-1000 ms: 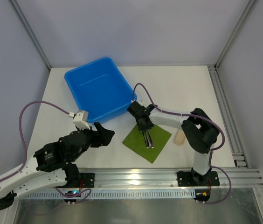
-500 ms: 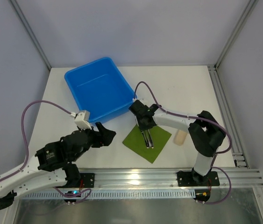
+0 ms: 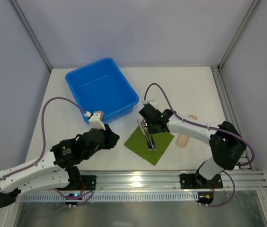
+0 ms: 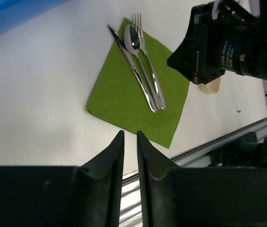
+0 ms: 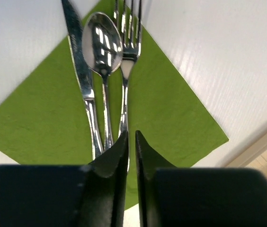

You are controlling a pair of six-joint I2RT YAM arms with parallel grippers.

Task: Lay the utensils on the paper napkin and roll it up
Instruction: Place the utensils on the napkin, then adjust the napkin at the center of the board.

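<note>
1. Near the table's (image 3: 195, 90) near edge, about midway between the two arm bases: the paper napkin (image 3: 140, 145), a green square set corner-on to that edge, flat and unrolled.
2. Utensils (image 3: 149, 139): three slim, mirror-bright silver pieces, knife (image 5: 79, 61), spoon (image 5: 102, 42) and fork (image 5: 129, 38), lying close side by side along the napkin's diagonal. Their heads point toward the table's far edge, knife tip and fork tines just overhanging the napkin's far corner. The handles end short of its near corner.
3. Right gripper (image 3: 148, 128): poised over the utensils, jaws almost closed to a thin slit with nothing between them. In the right wrist view the handles run beneath the fingertips. The left wrist view shows the handle ends lying free on the napkin.
4. Left gripper (image 3: 111, 138): left of the napkin and apart from it, jaws drawn nearly together, narrow gap, empty.
5. Blue bin (image 3: 100, 90): toward the table's far left corner. Beige shallow tray: on the table just beside the napkin's right corner.
</note>
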